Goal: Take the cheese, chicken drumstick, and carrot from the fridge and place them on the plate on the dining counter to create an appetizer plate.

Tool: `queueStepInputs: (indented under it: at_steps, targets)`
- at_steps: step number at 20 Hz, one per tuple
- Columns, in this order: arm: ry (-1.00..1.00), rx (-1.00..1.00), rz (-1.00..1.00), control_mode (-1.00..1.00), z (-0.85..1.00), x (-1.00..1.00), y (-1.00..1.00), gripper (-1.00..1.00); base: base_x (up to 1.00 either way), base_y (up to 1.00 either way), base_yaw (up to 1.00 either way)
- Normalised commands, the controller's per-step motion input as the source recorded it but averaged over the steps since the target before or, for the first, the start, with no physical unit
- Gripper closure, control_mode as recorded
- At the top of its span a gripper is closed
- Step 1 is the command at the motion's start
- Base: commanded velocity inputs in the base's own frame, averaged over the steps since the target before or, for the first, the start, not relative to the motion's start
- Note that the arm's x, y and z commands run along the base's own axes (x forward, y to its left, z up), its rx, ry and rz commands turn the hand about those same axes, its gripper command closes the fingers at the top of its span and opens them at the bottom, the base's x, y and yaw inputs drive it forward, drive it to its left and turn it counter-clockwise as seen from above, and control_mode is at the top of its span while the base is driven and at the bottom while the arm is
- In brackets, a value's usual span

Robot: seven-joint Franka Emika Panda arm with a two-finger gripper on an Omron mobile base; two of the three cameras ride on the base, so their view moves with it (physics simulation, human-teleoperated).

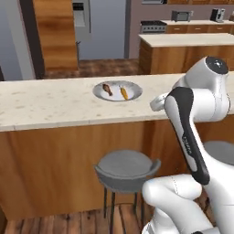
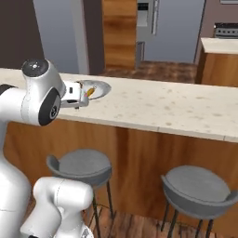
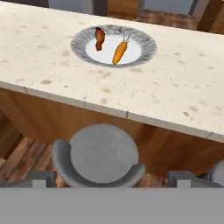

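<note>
The round grey-white plate [image 1: 98,91] [image 3: 78,41] [image 2: 103,87] rests on the dining counter [image 1: 45,103] [image 3: 175,87]. On the plate lie the dark brown chicken drumstick [image 1: 107,88] [image 3: 99,38] at the left and the slim orange carrot [image 1: 124,93] [image 3: 119,52] beside it, apart from each other. My gripper [image 3: 113,177] is open and holds nothing. It hangs off the counter's near edge, above a stool, looking down at the plate. The cheese is out of view. The grey fridge [image 2: 172,28] stands far back across the room.
Grey round stools [image 1: 125,169] [image 2: 197,188] [image 3: 103,153] stand under the counter's near side. A shorter wooden island [image 1: 183,41] lies beyond the counter. My own white arm [image 1: 192,132] blocks the right of the left base view.
</note>
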Motion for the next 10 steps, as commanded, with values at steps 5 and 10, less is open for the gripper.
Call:
queueStepInputs:
  at_steps: [5,10]
  targets:
    - [0.0,0.0,0.0,1.0,0.0,0.0,0.0,-1.0,-0.98,-0.92,-0.22]
    - [0.0,0.0,0.0,1.0,0.0,0.0,0.0,-1.0,-0.56,-0.92,-0.23]
